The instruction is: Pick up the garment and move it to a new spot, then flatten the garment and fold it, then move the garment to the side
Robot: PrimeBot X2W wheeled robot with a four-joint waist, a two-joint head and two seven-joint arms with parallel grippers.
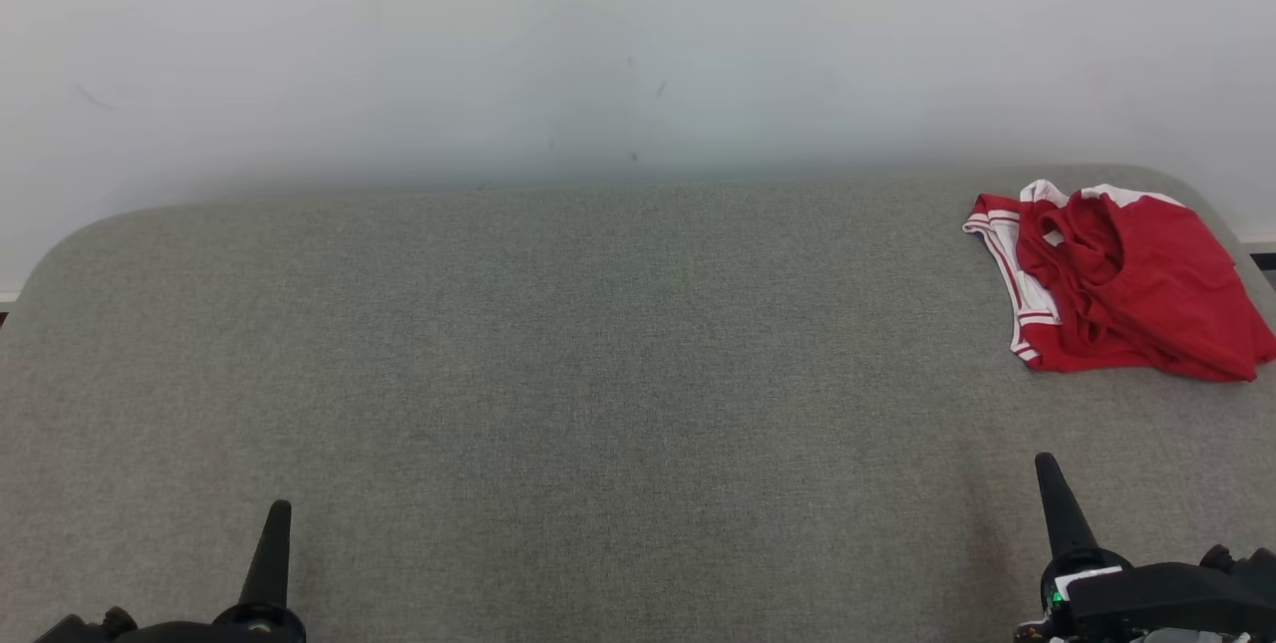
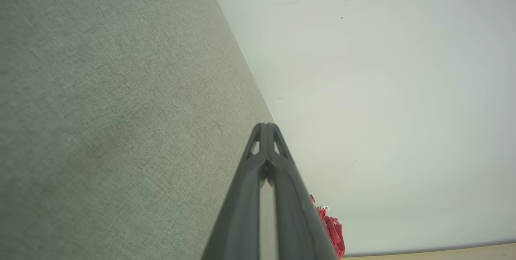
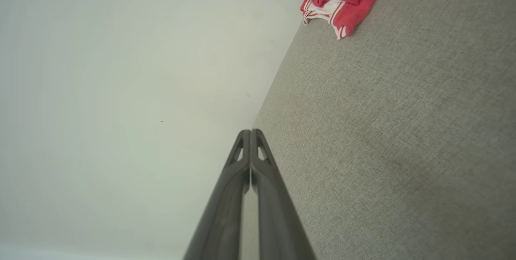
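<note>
The left gripper (image 1: 277, 511) sits at the lower left of the head view. Its 2 long dark fingers are pressed together into 1 narrow spike pointing up the picture, and it holds nothing. In the left wrist view these 2 fingers meet flat at their tips, with a thin slit between them lower down.

The right gripper (image 1: 1047, 466) sits at the lower right of the head view. It is likewise pressed together into a single point and holds nothing. A small green light shows on its dark base. In the right wrist view its fingertips touch each other.

Both grippers are over the near part of a broad grey fabric surface (image 1: 598, 374) with a fine woven texture and 2 rounded far corners. Behind it stands a plain pale wall (image 1: 598, 45).

The garment (image 1: 1126, 279) is red with white trim and red-and-white striped bands. It lies in a loose, crumpled heap at the far right corner of the surface, close to the right edge. It is ahead of the right gripper, with bare fabric between them, and well apart from the left gripper. In the right wrist view it lies at the top of the picture, where the surface meets the wall. In the left wrist view a small patch of red shows beside the fingers, near the bottom edge.
</note>
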